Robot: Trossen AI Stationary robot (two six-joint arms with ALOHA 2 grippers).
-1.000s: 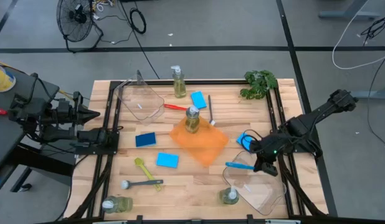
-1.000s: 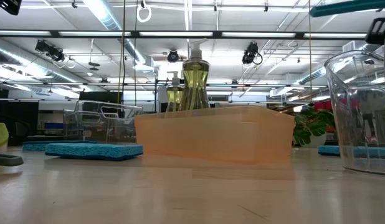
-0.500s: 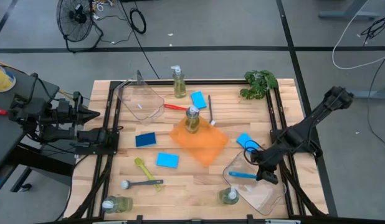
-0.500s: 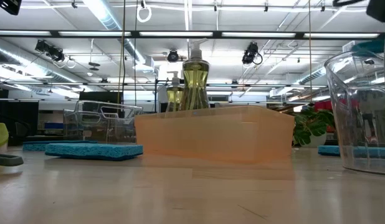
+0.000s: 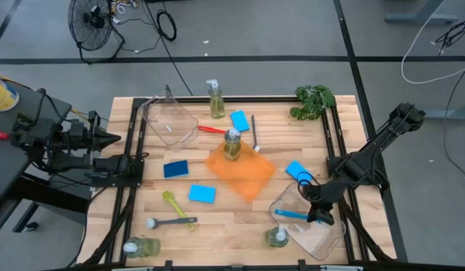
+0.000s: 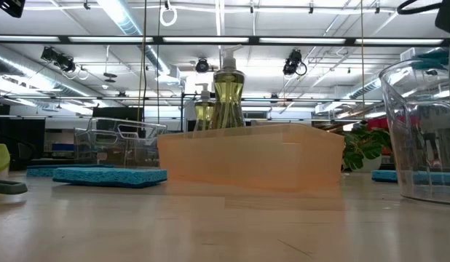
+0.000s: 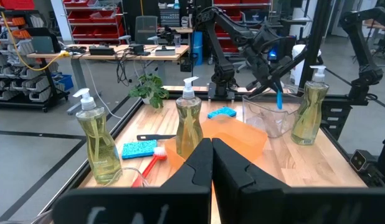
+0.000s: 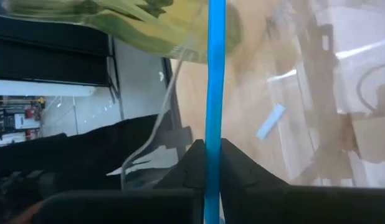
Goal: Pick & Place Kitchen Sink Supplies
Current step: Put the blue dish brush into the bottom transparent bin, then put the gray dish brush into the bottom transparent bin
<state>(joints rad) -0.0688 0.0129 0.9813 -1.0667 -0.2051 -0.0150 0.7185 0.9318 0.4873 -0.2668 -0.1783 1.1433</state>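
arms: dark, jointed | right claw (image 5: 317,214): black fingers | cabling: black loop at wrist

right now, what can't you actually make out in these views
- Blue brush bristle end: in the high view it is too small; in the right wrist view only the handle shows, running off the edge.
- Whether the brush touches the clear bin floor: glare on the plastic hides it.
- Right gripper in the low view: cut off by the top edge.
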